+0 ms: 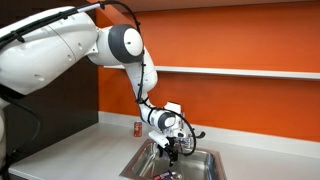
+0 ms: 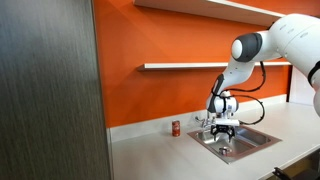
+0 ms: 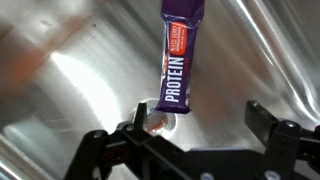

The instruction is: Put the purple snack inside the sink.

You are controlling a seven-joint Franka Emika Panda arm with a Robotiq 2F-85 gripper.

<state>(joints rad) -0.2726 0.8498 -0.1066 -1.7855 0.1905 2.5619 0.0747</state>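
Both exterior views are small and soft, with fine detail lost. Their light is even and seems to come from overhead. The orange wall [image 1: 230,40] reads flat and saturated, and the white arm [image 1: 50,45] is bright, almost washed out along its top. The dark panel [image 2: 50,90] carries a faint vertical sheen. In the wrist view the steel sink [image 3: 70,90] throws hard glare, with a white patch at the left and smeared streaks at the right. The snack [image 3: 180,60] is sharp and its lettering is readable. The gripper [image 3: 198,135] along the bottom edge is dark, nearly a silhouette.
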